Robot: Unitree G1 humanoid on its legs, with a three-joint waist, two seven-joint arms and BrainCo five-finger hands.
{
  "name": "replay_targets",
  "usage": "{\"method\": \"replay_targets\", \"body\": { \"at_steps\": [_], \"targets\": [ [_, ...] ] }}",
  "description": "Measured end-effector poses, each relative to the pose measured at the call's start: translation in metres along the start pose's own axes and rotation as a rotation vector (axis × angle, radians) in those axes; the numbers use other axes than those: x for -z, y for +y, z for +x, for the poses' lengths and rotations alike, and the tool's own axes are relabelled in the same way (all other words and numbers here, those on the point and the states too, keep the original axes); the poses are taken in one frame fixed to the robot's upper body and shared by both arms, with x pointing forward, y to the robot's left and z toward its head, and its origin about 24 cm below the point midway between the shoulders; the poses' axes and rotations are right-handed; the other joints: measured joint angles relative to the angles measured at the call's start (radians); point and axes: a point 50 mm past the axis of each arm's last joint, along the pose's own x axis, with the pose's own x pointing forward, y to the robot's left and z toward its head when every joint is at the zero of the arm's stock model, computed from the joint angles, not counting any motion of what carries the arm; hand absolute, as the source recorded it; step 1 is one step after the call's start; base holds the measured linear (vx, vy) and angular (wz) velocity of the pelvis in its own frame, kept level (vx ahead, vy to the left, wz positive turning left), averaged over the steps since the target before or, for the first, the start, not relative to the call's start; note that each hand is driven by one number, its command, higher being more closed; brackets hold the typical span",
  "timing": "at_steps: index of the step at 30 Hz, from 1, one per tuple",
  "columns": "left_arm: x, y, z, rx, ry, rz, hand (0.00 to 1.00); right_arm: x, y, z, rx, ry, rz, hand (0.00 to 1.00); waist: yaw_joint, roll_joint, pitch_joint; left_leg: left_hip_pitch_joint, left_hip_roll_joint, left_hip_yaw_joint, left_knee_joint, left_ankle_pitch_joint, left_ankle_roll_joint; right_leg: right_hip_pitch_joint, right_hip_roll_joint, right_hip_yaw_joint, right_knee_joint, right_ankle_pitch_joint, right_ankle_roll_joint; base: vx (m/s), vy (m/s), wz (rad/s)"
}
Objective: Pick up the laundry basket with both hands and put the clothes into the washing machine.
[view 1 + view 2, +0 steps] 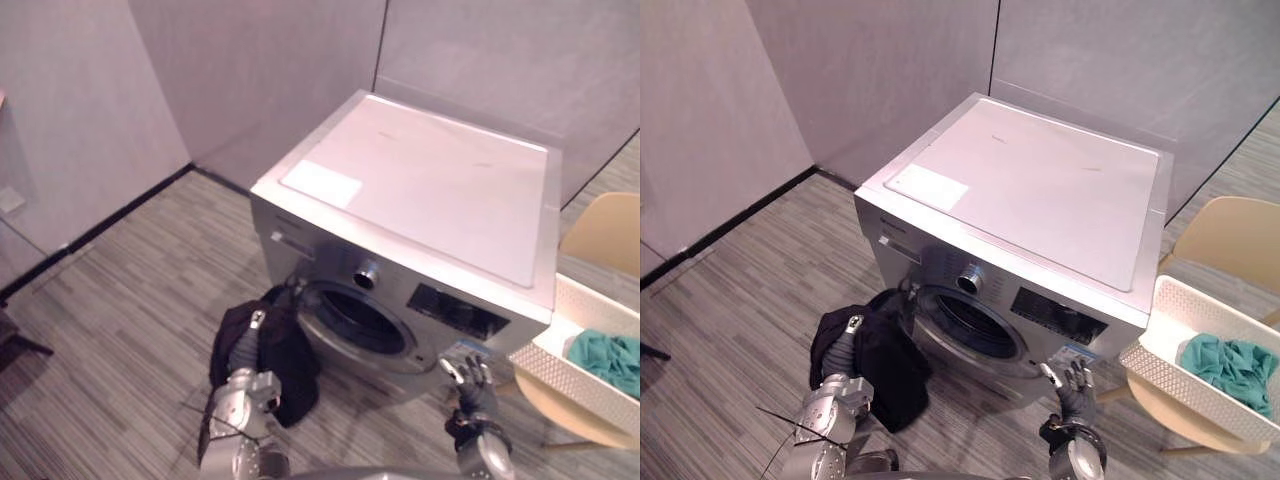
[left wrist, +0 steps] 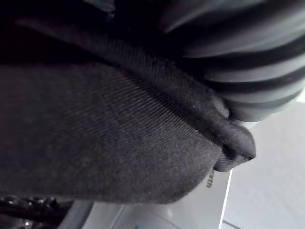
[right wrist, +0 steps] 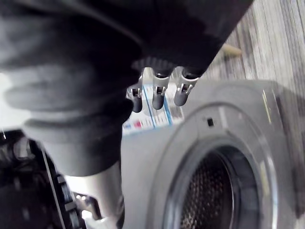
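A silver front-loading washing machine (image 1: 430, 170) stands in the corner, its round drum opening (image 1: 360, 320) uncovered. A black garment (image 1: 285, 365) hangs over my left hand (image 1: 243, 345) just left of the opening; the same dark cloth (image 2: 95, 133) lies right against the hand in the left wrist view. My right hand (image 1: 470, 385) is open, held up by the machine's lower right front, with its fingers (image 3: 159, 95) straight in front of a sticker. A white laundry basket (image 1: 560, 375) sits at the right with a teal garment (image 1: 610, 360) in it.
The basket rests on a beige chair (image 1: 610, 230) right of the machine. Grey walls close in behind and to the left. Striped grey carpet (image 1: 130, 310) spreads out left of the machine.
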Motion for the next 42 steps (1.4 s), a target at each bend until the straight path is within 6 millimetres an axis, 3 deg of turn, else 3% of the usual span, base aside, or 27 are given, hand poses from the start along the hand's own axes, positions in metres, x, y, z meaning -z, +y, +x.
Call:
{"method": "replay_targets", "body": {
  "at_steps": [2,3,4,7,8,9,10,12,16,19,21,23,25,28,29,30,31,34,37,40,42],
  "targets": [
    [-0.002,-0.002,0.002,0.014,-0.006,0.007,1.00,0.003,0.005,0.001,-0.027,0.018,-0.006,0.00,0.002,0.015,-0.003,0.034,-0.016,0.052,-0.017,-0.020,0.035,-0.048,-0.016,-0.005,0.041,0.073,-0.051,0.11,0.254,-0.59],
    [0.000,0.001,0.001,0.004,0.001,0.012,1.00,0.006,0.008,0.002,-0.040,0.029,-0.011,0.00,0.002,0.027,0.005,0.066,-0.013,0.084,-0.025,-0.029,0.052,-0.080,-0.017,-0.044,0.124,0.061,-0.084,0.07,0.181,-0.64],
    [0.003,0.004,0.000,-0.008,0.017,0.017,1.00,0.007,0.011,0.002,-0.051,0.035,-0.015,0.00,-0.003,0.036,0.013,0.104,-0.011,0.103,-0.036,-0.033,0.060,-0.113,-0.010,-0.101,0.246,-0.006,-0.108,0.05,0.150,-0.54],
    [0.007,0.009,-0.004,-0.028,0.032,0.018,1.00,0.010,0.010,-0.001,-0.051,0.047,-0.019,0.00,0.002,0.030,0.021,0.193,-0.004,0.159,-0.078,-0.035,0.063,-0.146,0.006,-0.285,0.418,-0.151,-0.135,-0.01,-0.051,-0.79],
    [0.007,0.010,-0.006,-0.033,0.031,0.004,1.00,0.013,0.024,-0.003,-0.111,0.056,-0.035,0.00,0.001,0.028,0.028,0.230,0.063,0.219,-0.098,-0.046,0.025,-0.149,0.178,-0.416,0.369,-0.352,-0.055,-0.07,-0.386,-1.07],
    [0.007,0.007,-0.005,-0.029,0.033,-0.003,1.00,0.015,0.025,-0.005,-0.113,0.056,-0.032,0.00,-0.002,0.009,0.025,0.222,0.056,0.210,-0.103,-0.042,0.002,-0.086,0.188,-0.443,0.246,-0.414,-0.096,-0.06,-0.481,-0.74],
    [0.011,-0.002,-0.004,-0.003,0.052,-0.021,1.00,0.015,0.016,-0.006,-0.084,0.057,-0.037,0.00,-0.004,0.031,0.047,0.230,0.058,0.179,-0.127,-0.032,-0.006,-0.060,0.202,-0.479,0.219,-0.400,-0.099,0.00,-0.226,0.29],
    [0.011,-0.007,-0.004,0.009,0.049,-0.031,1.00,0.018,0.010,-0.009,-0.064,0.073,-0.037,0.00,0.005,0.049,0.050,0.250,0.060,0.159,-0.175,0.024,-0.029,-0.062,0.213,-0.496,0.227,-0.406,-0.112,0.07,-0.198,0.26],
    [0.007,-0.006,-0.002,0.018,0.033,-0.033,1.00,0.016,0.013,-0.008,-0.072,0.062,-0.034,0.00,0.029,0.067,0.048,0.268,0.098,0.154,-0.156,0.035,-0.034,0.001,0.255,-0.520,0.181,-0.406,-0.115,0.11,-0.155,0.09],
    [0.006,-0.003,-0.003,0.009,0.028,-0.033,1.00,0.009,0.016,-0.013,-0.084,0.029,-0.020,0.00,0.036,0.046,0.074,0.205,0.137,0.120,0.089,0.030,-0.025,0.089,0.267,-0.545,0.134,-0.408,-0.118,0.04,-0.096,0.17],
    [0.005,-0.002,-0.003,0.006,0.020,-0.034,1.00,0.011,0.015,-0.015,-0.087,0.040,-0.027,0.00,0.040,0.052,0.086,0.169,0.152,0.087,0.210,0.036,-0.016,0.112,0.276,-0.530,0.126,-0.415,-0.130,0.05,-0.004,-0.22],
    [0.002,-0.001,-0.003,0.002,0.012,-0.036,1.00,0.012,0.018,-0.016,-0.103,0.041,-0.034,0.00,0.042,0.054,0.092,0.144,0.145,0.045,0.275,0.059,0.014,0.113,0.270,-0.489,0.117,-0.415,-0.131,0.05,0.054,-0.47],
    [-0.001,-0.002,-0.003,0.011,-0.003,-0.037,1.00,0.006,0.022,-0.016,-0.121,0.015,-0.029,0.00,0.040,0.041,0.098,0.120,0.136,0.025,0.302,0.055,0.016,0.112,0.252,-0.465,0.111,-0.409,-0.138,0.09,0.104,-0.39],
    [-0.002,-0.008,-0.003,0.049,-0.006,-0.037,1.00,0.005,0.021,-0.016,-0.116,0.012,-0.028,0.00,0.029,0.030,0.100,0.139,0.146,0.019,0.169,0.020,0.006,0.110,0.210,-0.435,0.120,-0.404,-0.134,0.10,0.172,-0.25],
    [-0.001,-0.010,-0.003,0.056,-0.001,-0.037,1.00,0.006,0.020,-0.016,-0.115,0.014,-0.030,0.00,0.029,0.035,0.098,0.164,0.145,0.021,0.037,0.047,0.002,0.096,0.198,-0.420,0.135,-0.401,-0.126,0.12,0.277,-0.32],
    [0.001,-0.015,-0.004,0.080,0.007,-0.036,1.00,0.008,0.020,-0.017,-0.112,0.020,-0.033,0.00,0.030,0.054,0.090,0.182,0.138,0.001,-0.035,0.080,-0.038,0.090,0.187,-0.404,0.140,-0.407,-0.092,0.12,0.319,-0.26],
    [0.001,-0.016,-0.004,0.085,0.008,-0.037,1.00,0.009,0.019,-0.016,-0.112,0.026,-0.040,0.00,0.027,0.050,0.088,0.191,0.125,-0.003,-0.045,0.069,-0.053,0.088,0.179,-0.403,0.137,-0.411,-0.074,0.11,0.314,-0.01],
    [0.010,-0.035,-0.004,0.215,0.052,-0.005,1.00,0.020,0.021,-0.017,-0.122,0.075,-0.042,0.00,0.026,-0.003,0.095,0.165,0.057,0.010,-0.089,0.060,-0.054,0.060,0.113,-0.402,0.093,-0.366,-0.035,0.07,0.302,0.19],
    [0.018,-0.044,-0.007,0.269,0.091,0.016,1.00,0.017,0.024,-0.013,-0.143,0.066,-0.052,0.00,0.026,-0.005,0.114,0.155,0.055,0.029,-0.074,0.048,-0.040,0.032,0.110,-0.377,0.097,-0.339,-0.031,-0.02,0.154,-0.18],
    [0.005,-0.070,0.007,0.368,0.034,0.033,1.00,-0.001,0.045,0.002,-0.201,-0.006,-0.043,0.00,0.028,0.011,0.183,0.030,0.087,0.057,0.042,0.020,-0.035,-0.123,0.120,-0.320,0.215,-0.343,-0.021,-0.20,0.112,-0.40],
    [-0.009,-0.093,0.020,0.444,-0.023,0.053,1.00,-0.014,0.061,0.010,-0.252,-0.054,-0.043,0.00,0.028,0.014,0.244,-0.064,0.104,0.071,0.125,-0.019,-0.036,-0.230,0.127,-0.289,0.290,-0.374,0.012,-0.27,0.083,-0.33]
  ]
}}
